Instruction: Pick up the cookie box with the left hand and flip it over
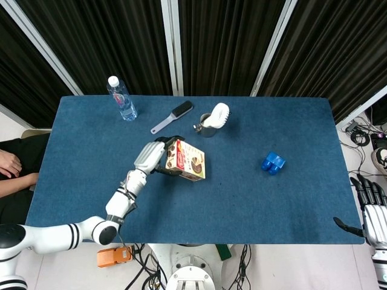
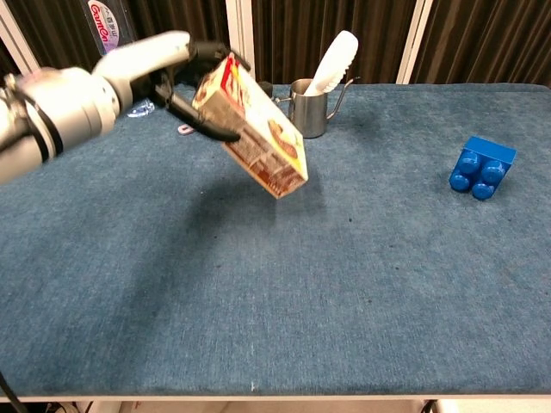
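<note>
The cookie box [image 1: 187, 160] [image 2: 255, 129] hangs above the blue table, tilted steeply with its free end pointing down and to the right. My left hand [image 1: 155, 156] [image 2: 185, 76] grips its upper left end, dark fingers wrapped round the box. My right hand [image 1: 373, 212] sits off the table's right front corner with its fingers apart, holding nothing; the chest view does not show it.
A metal cup [image 1: 207, 125] [image 2: 308, 108] holding a white brush stands behind the box. A dark hairbrush [image 1: 172, 116] and a water bottle [image 1: 122, 98] are at the back left. A blue block [image 1: 273, 162] [image 2: 481, 167] sits on the right.
</note>
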